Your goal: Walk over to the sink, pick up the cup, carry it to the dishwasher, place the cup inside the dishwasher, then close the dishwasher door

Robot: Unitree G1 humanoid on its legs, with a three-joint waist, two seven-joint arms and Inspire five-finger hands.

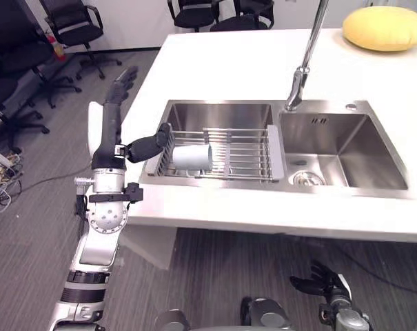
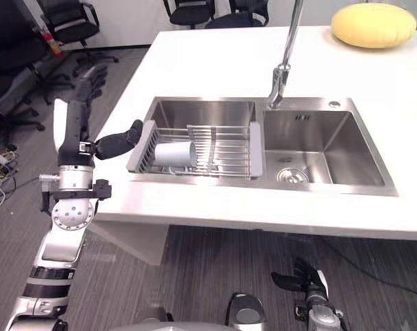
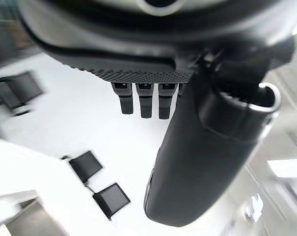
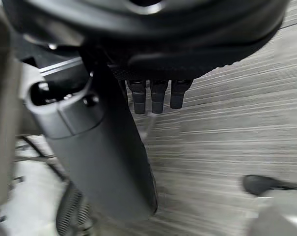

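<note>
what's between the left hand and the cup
Only the grey end of the wire rack holding the cup separates it from the left hand, in both eye views.

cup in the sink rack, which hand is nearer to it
Left. The left hand is raised beside the left end of the rack, with its thumb pointing toward the cup. The right hand hangs low, below the counter edge, well away.

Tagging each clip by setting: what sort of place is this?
Probably a kitchen mock-up in an office or lab: a white counter with a steel double sink and tap, a cup lying in a wire rack in one basin, and office chairs behind.
</note>
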